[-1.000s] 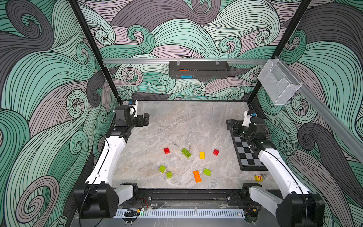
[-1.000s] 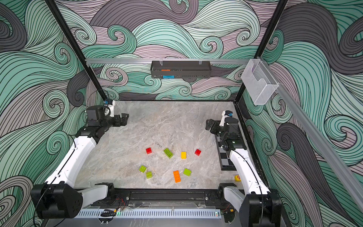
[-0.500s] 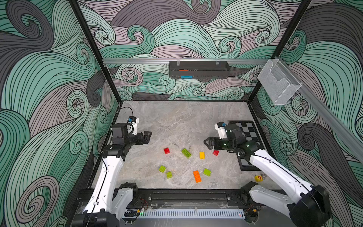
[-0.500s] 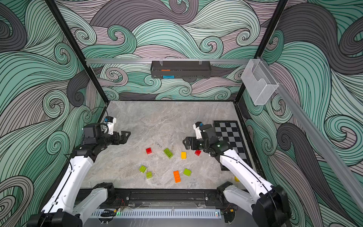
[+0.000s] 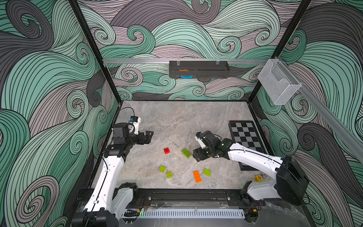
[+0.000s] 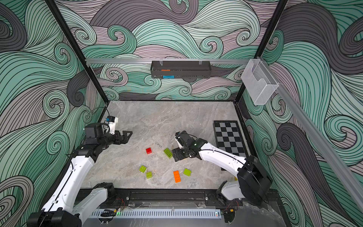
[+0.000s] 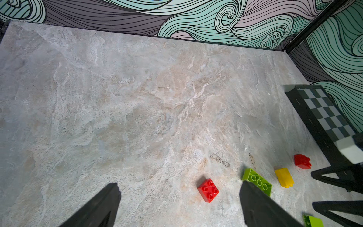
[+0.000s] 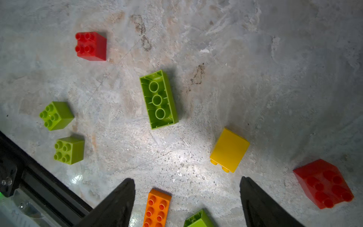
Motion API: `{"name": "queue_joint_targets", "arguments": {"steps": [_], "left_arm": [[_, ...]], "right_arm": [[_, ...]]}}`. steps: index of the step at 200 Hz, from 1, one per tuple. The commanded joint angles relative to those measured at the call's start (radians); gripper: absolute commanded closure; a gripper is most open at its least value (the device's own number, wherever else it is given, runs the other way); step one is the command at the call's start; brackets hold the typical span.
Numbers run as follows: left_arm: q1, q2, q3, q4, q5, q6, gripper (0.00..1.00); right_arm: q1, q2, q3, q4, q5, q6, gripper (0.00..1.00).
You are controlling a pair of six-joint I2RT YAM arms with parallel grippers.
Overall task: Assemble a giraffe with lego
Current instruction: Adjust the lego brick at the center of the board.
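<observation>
Right gripper (image 8: 186, 179) hovered wide and empty near the small yellow plastic brick (image 8: 229, 150) lying on its side; it likely needed centring across flat faces before closing.

In both top views the left arm (image 5: 110, 171) rises from its base at 7 o'clock toward 12. It bends at the elbow so that its black wrist (image 5: 125, 137) points to 3 o'clock. The left gripper (image 5: 150, 137) sits at about 9 o'clock of the view, its fingers (image 7: 98, 206) spread wide with nothing between them. The right arm (image 5: 253, 159) reaches from its base at 5 o'clock toward 10, stretched low. The right gripper (image 5: 196, 156) is near the centre, tilted downward, its fingers (image 8: 261, 204) well apart and gripping nothing.
</observation>
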Motion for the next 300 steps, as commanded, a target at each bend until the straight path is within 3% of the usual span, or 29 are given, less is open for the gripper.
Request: {"name": "queue_joint_targets", "arguments": {"steps": [1, 48, 85, 115, 164, 239, 300], "left_arm": [[-0.018, -0.006, 0.022, 0.011, 0.007, 0.013, 0.01], [-0.03, -0.003, 0.025, 0.01, 0.008, 0.013, 0.01], [-0.036, -0.011, 0.05, -0.025, 0.013, 0.014, 0.01], [-0.042, -0.018, 0.042, -0.016, 0.003, 0.018, 0.01], [-0.045, -0.017, 0.037, -0.007, 0.013, 0.013, 0.01], [-0.043, -0.012, 0.046, -0.014, -0.006, 0.016, 0.01], [-0.049, -0.015, 0.041, -0.008, -0.013, 0.022, 0.01]], "right_arm": [[0.016, 0.01, 0.021, -0.011, 0.034, 0.017, 0.15], [0.043, 0.228, 0.214, 0.014, -0.066, -0.087, 0.18], [0.076, 0.432, 0.402, -0.094, -0.065, -0.221, 0.19], [0.078, 0.516, 0.46, -0.16, -0.035, -0.289, 0.21], [0.078, 0.554, 0.463, -0.187, 0.002, -0.353, 0.28], [0.077, 0.544, 0.464, -0.213, 0.022, -0.453, 0.56], [0.088, 0.476, 0.447, -0.221, -0.019, -0.609, 0.7]]}}
